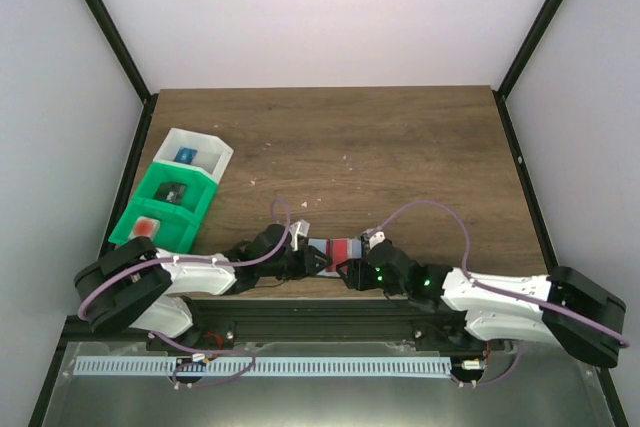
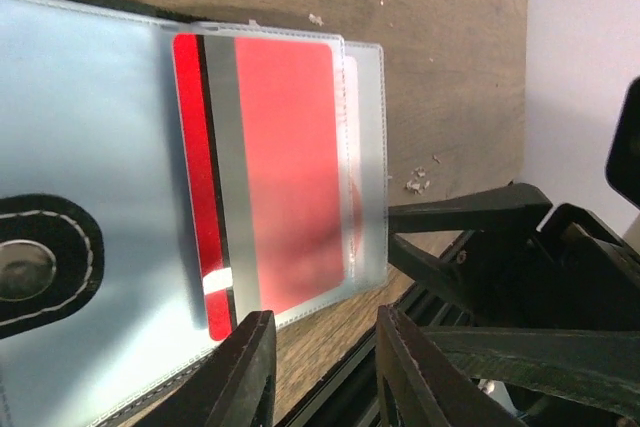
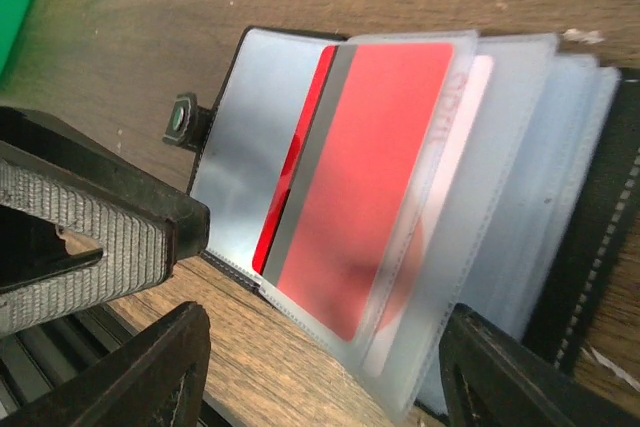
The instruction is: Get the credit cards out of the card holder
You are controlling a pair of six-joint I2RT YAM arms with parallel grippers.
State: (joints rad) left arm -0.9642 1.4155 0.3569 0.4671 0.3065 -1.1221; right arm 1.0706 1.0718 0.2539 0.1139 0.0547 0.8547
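Open card holder (image 1: 335, 250) at tabletop's (image 1: 400, 147) near edge, likely spread for access; red card (image 2: 280, 177) inside clear sleeve (image 2: 366, 147). Left pincer (image 2: 320, 367) narrowly parted, empty, at sleeve's edge; right pincer (image 3: 325, 352) wide apart, empty

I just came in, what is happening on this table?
Two robot arms work on an open card holder lying on the table near its front edge. A red card is still inside a clear sleeve. The right arm's fingers stand open on both sides of the sleeves; the left arm's fingers, apart and empty, are beside the holder.
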